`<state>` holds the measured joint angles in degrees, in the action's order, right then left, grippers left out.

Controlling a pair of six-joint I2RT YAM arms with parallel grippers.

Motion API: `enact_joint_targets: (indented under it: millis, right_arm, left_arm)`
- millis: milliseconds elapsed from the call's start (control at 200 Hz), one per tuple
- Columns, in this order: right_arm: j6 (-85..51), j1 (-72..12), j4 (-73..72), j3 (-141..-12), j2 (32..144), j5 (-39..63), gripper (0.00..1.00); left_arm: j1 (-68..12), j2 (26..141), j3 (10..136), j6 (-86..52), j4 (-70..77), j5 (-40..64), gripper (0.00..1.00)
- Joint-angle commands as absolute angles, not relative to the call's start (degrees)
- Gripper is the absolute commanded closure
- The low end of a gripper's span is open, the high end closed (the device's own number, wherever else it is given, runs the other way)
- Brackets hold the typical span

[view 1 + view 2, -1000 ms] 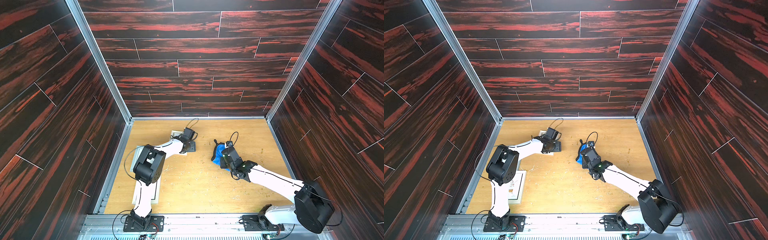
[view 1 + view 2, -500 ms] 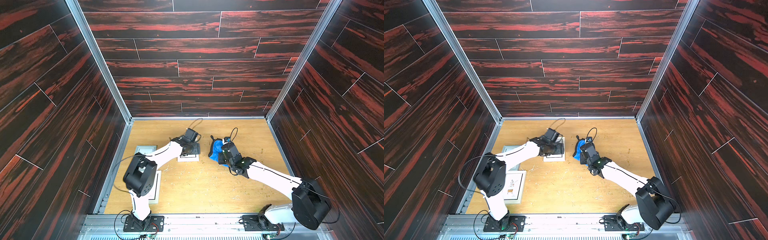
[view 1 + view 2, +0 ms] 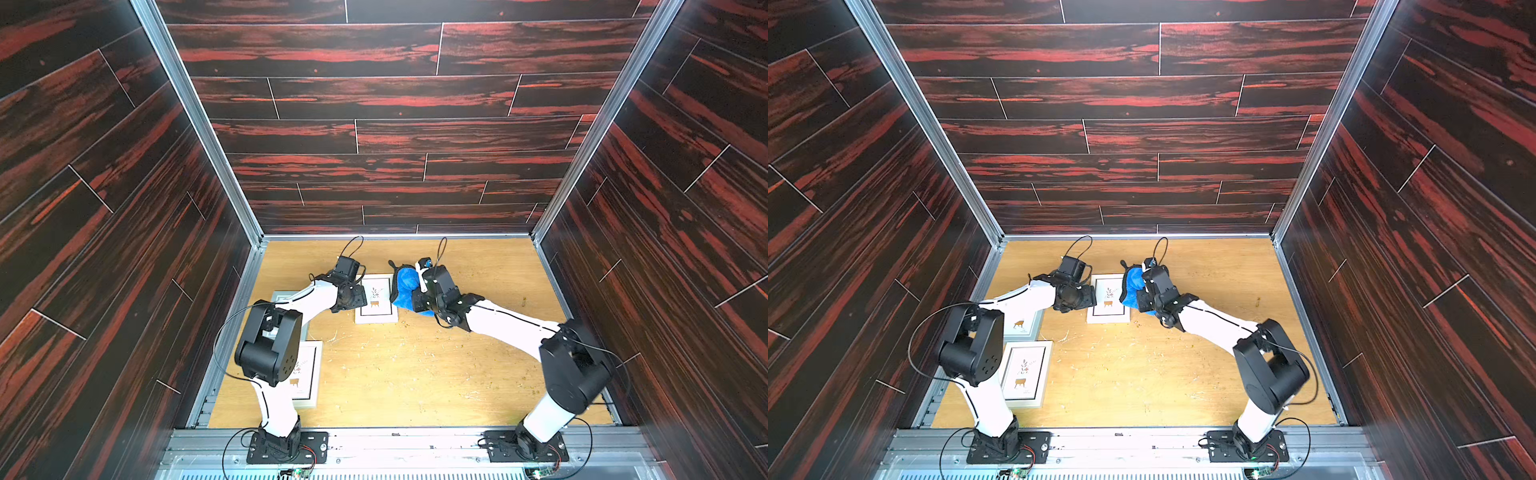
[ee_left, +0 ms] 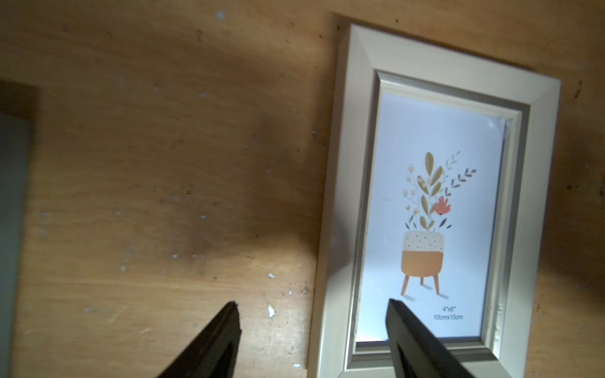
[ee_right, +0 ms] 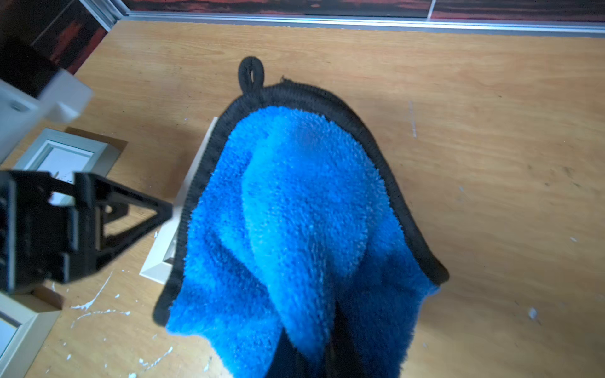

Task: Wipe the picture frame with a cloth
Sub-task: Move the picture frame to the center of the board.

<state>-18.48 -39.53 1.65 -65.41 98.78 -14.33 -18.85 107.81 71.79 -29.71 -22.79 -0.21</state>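
At the middle of the wooden table (image 3: 415, 374), we see the white picture frame (image 3: 376, 299) lying flat, with the blue microfibre cloth (image 5: 294, 212) bunched just beside it. Our right gripper (image 5: 311, 355) is clamped on the cloth. Our left gripper (image 4: 313, 304) gapes over the frame's opposite edge, holding nothing.

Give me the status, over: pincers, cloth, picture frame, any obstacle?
Left pincer open, astride the picture frame side rail. Right pincer shut on the cloth, beside the frame's opposite side. One left finger over the glass, possibly in the way.
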Motion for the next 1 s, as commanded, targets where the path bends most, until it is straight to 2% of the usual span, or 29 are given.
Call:
enact_joint_targets:
  millis: [0,145,386,486,782,992]
  right_arm:
    - [-17.19,-39.81,1.25,-69.44,102.68,-12.68,1.0]
    - [-16.63,-40.07,1.97,-74.08,108.27,-11.93,1.0]
    - [-16.08,-40.25,4.39,-76.92,113.96,-13.9,1.0]
    - [-15.99,-40.9,3.99,-73.33,112.82,-15.04,1.0]
    - [-18.86,-43.16,3.99,-59.24,103.61,-17.2,1.0]
    - [-19.71,-43.41,5.44,-58.71,102.4,-19.19,1.0]
  left_arm:
    - [-18.89,109.41,71.82,-28.92,-20.77,2.94,0.3]
    - [-18.89,111.19,72.14,-27.91,-20.31,4.63,0.4]
    - [-19.76,111.7,70.45,-26.95,-17.85,6.85,0.48]
    - [-21.31,112.48,70.53,-26.03,-17.84,7.51,0.53]
    - [-27.31,112.28,66.91,-24.5,-15.13,7.87,0.58]
    - [-30.28,111.36,63.53,-23.65,-13.35,8.46,0.6]
